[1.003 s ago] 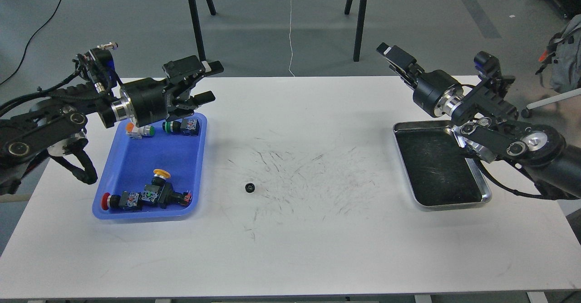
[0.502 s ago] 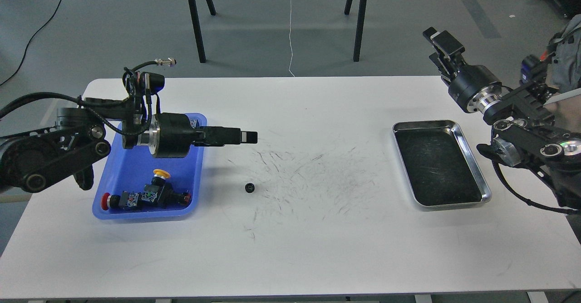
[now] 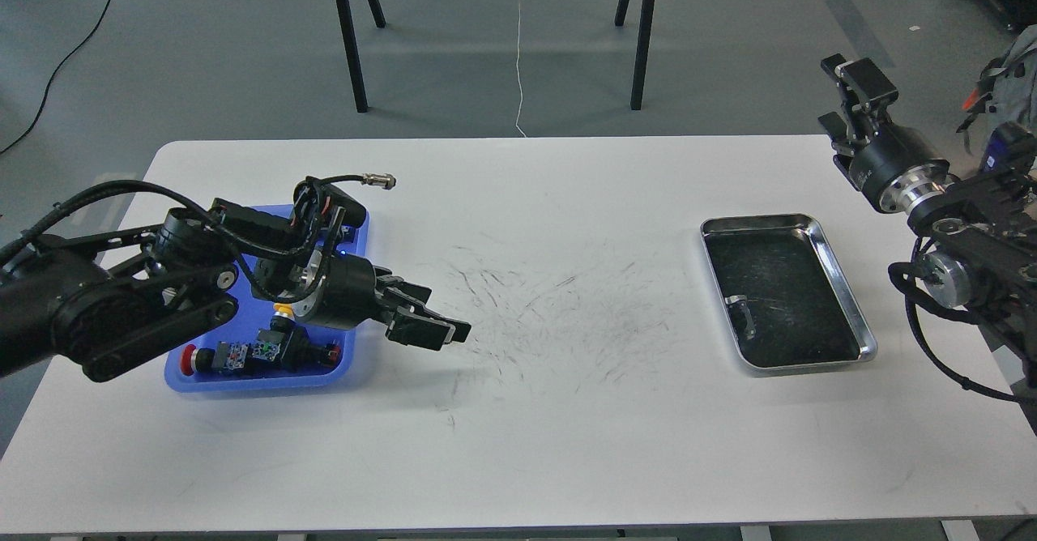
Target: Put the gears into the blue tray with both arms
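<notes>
black fingers of the left gripper (image 3: 429, 329) sit low over the white worktop (image 3: 567, 444), just right of the blue tray (image 3: 356, 375), pointing right and tilted down. from this angle i cannot tell how far apart they are, or whether anything is between them. no gear shows anywhere on the worktop; if 1 lies there, the fingers hide it, so its place cannot be told. to do this step well, i judge the fingers should straddle so small a piece squarely, close gently, and lift straight before swinging left over the tray rim.

the right gripper (image 3: 851, 91) is raised at the far right, well apart from everything; its fingers are seen too edge-on to tell their gap.

the blue tray holds push-button switches (image 3: 259, 353) along its near wall, 1 red-capped, 1 yellow-capped; the left arm covers its far half. the silver metal tray (image 3: 865, 338) on the right has a dark floor and only 1 small pale mark, which i cannot identify.
</notes>
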`<control>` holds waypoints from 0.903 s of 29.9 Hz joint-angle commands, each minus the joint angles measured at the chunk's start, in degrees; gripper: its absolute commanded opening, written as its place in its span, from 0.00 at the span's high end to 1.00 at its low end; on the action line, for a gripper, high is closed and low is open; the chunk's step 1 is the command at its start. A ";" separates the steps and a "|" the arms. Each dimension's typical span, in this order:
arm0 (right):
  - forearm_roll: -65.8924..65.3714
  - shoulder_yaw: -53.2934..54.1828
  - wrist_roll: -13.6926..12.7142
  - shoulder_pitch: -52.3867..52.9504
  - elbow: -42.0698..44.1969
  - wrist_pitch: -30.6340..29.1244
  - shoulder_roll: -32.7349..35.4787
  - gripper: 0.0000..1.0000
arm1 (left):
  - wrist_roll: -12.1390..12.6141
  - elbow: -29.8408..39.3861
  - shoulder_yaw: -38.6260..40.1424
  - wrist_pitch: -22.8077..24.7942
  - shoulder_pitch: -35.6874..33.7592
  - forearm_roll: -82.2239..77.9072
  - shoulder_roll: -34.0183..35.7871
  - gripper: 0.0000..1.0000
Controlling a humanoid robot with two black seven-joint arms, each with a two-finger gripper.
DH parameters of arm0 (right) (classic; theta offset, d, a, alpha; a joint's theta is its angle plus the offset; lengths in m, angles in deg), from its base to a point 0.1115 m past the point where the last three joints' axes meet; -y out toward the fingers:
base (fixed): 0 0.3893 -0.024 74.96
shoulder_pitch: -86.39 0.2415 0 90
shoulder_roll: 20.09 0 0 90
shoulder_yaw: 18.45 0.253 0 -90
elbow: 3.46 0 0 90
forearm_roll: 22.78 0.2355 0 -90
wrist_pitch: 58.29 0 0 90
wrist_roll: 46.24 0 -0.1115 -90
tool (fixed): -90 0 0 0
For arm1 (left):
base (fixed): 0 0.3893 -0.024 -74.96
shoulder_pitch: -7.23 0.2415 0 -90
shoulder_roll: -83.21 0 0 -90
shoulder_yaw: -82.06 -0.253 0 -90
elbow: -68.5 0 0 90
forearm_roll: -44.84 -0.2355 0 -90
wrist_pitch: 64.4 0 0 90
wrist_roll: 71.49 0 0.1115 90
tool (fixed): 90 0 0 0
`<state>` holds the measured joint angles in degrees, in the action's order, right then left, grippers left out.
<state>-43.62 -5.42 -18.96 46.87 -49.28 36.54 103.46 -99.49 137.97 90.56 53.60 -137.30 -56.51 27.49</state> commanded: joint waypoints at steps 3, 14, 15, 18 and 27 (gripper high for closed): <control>0.00 -0.02 0.15 -1.26 -0.31 1.06 -0.24 0.04 | 0.01 -3.46 -0.50 0.00 -0.49 -1.30 -1.06 0.00; 0.44 8.67 -0.12 -4.33 -0.05 0.71 -1.47 0.07 | 0.01 -6.61 -3.93 -2.95 -0.23 -7.98 -5.89 0.00; 0.70 9.55 -0.12 -4.86 -0.14 0.63 -1.64 0.07 | 0.01 -7.23 -4.10 -3.30 0.04 -8.33 -5.98 0.00; 1.76 10.71 -0.12 -6.44 -0.23 0.71 -1.73 0.07 | 0.01 -8.46 -4.72 -4.88 -0.13 -9.48 -6.68 0.00; 1.67 10.53 -0.03 -6.62 0.57 1.76 -3.40 0.07 | 0.01 -13.65 -6.21 -6.56 -0.31 -9.57 -8.18 0.00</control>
<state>-41.94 5.23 -19.01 40.34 -48.66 37.96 100.18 -99.48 124.98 84.83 46.78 -137.73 -66.86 19.06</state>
